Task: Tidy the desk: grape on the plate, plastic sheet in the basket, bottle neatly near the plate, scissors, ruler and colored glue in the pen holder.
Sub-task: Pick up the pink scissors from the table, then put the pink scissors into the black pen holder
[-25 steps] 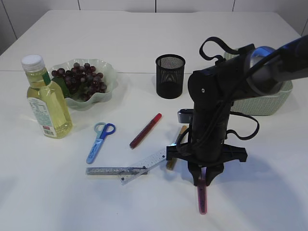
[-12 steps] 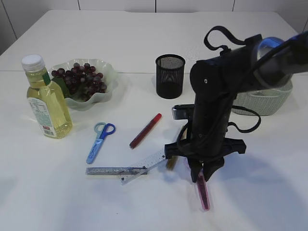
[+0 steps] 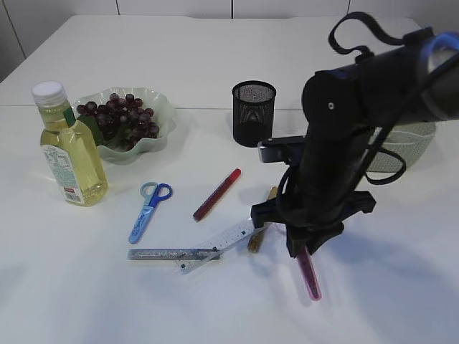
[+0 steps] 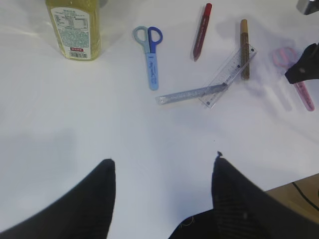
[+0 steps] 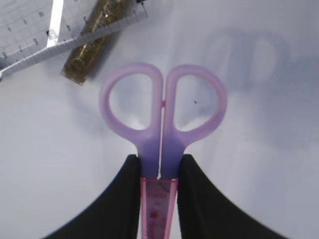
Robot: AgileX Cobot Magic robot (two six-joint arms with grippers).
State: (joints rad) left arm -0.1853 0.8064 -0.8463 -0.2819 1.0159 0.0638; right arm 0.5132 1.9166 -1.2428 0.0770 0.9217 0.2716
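Observation:
My right gripper [image 5: 159,160] is shut on the neck of pink-and-purple scissors [image 5: 149,142], just below the handle rings; they are held about level, blade to the front, with the pink blade cover [image 3: 310,278] over the table. Blue scissors [image 3: 149,211], a clear ruler [image 3: 222,240], a silver glitter stick [image 3: 168,254], a red glue pen [image 3: 217,193] and a gold glitter glue [image 3: 262,222] lie left of it. The black mesh pen holder [image 3: 253,112] stands behind. Grapes [image 3: 122,118] fill the plate [image 3: 163,107], beside the bottle [image 3: 68,154]. My left gripper [image 4: 162,164] is open over bare table. The plastic sheet is out of view.
The pale green basket [image 3: 405,154] stands at the back right, mostly hidden behind my right arm. In the left wrist view the table's edge [image 4: 294,181] shows at the lower right.
My right gripper has risen with the pink scissors, which have turned a little. The other items on the table have not moved.

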